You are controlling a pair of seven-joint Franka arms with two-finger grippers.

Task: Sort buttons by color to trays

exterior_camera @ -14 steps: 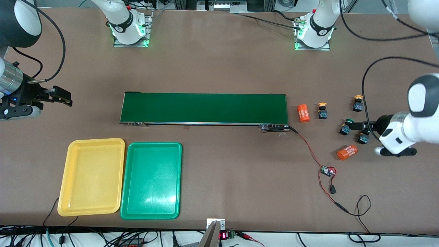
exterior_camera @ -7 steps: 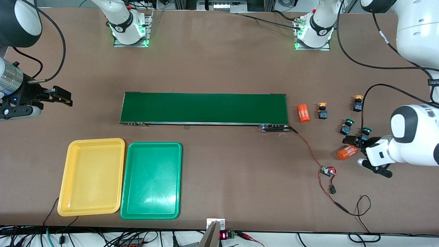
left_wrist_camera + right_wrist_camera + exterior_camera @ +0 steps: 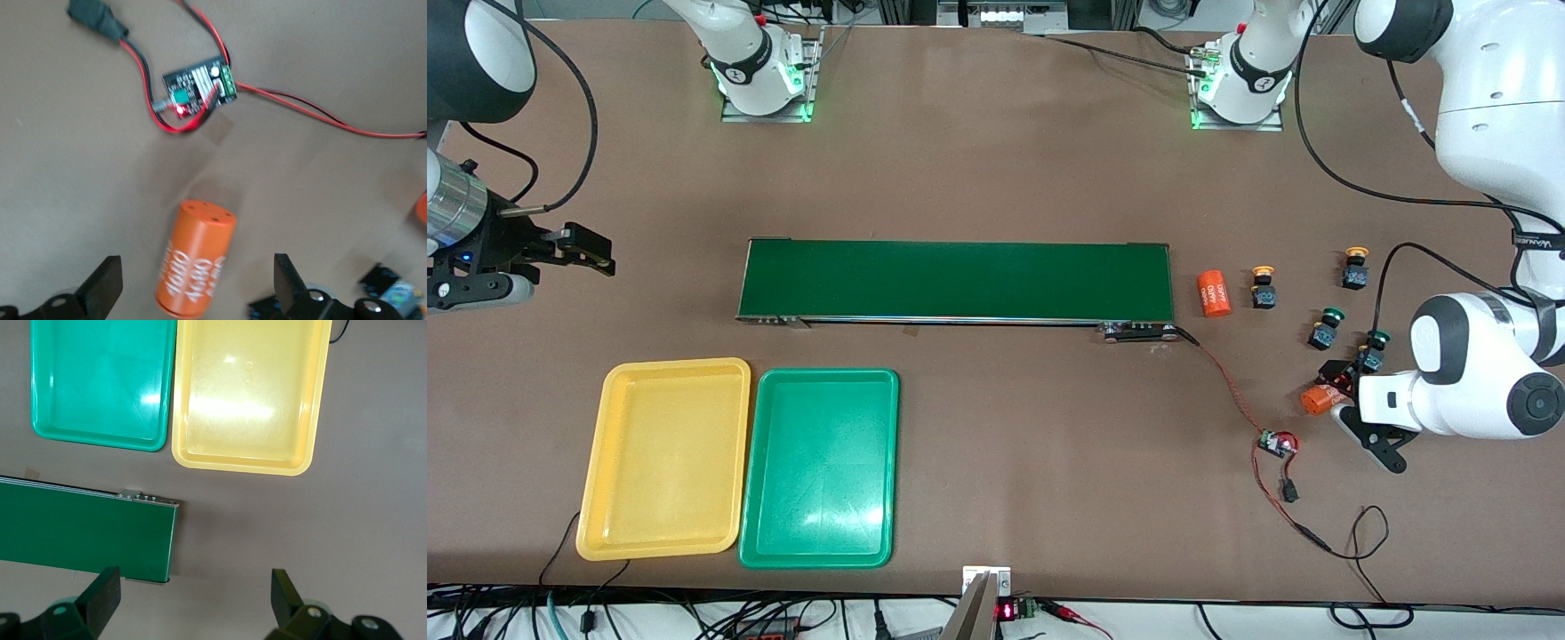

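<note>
1. The left tool [image 3: 1352, 404] is hanging with jaws spread wide over the orange cylinder [image 3: 1319, 397], having swung down from over the buttons [image 3: 1325, 327].
2. The right tool [image 3: 574, 249], also spread wide and empty, is waiting near the desk [image 3: 996, 160] edge.
3. The buttons are sitting at three o'clock of the conveyor belt [image 3: 956, 280]; the trays [image 3: 738, 462], at seven o'clock, are holding nothing.
</note>
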